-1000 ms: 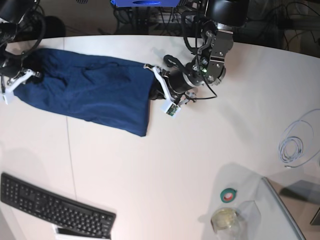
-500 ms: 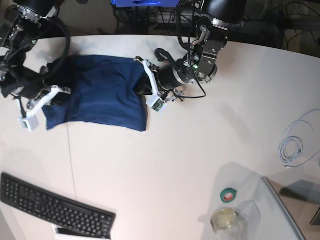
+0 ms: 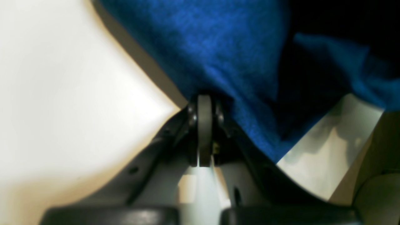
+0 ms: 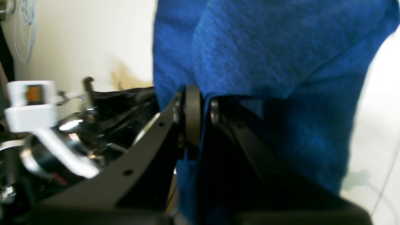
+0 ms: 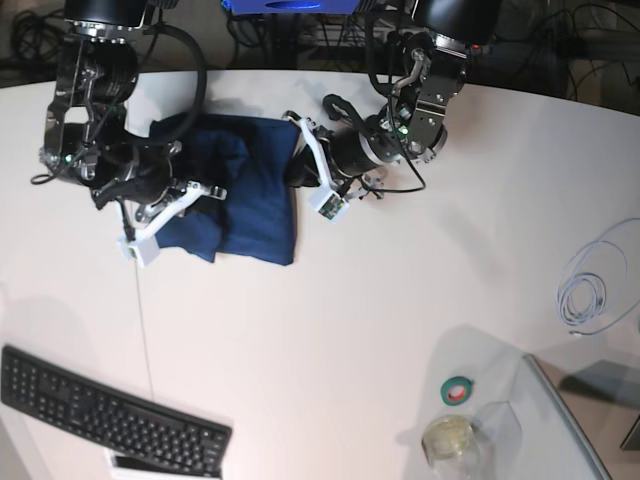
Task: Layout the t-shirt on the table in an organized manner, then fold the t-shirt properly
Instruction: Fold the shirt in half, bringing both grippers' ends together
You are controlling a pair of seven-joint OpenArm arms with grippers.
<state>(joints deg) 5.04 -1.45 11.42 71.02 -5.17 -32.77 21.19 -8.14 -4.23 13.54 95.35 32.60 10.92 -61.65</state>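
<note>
A: How are the two ends holding?

B: The left end effector (image 3: 204,125) is clenched on the t-shirt's (image 5: 245,190) edge, and the right end effector (image 4: 197,115) pinches the opposite edge.

A: Why so?

B: I think to carry one side over the other for a fold (the cloth lies bunched on the desk (image 5: 350,320) between the arms).

A: Any containers?

B: A clear jar (image 5: 450,440) near the desk's corner; I cannot tell its contents.

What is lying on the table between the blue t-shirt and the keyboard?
Nothing. In the base view, the stretch of white table between the t-shirt and the black keyboard is bare, crossed only by the table's thin dark seam line.
</note>
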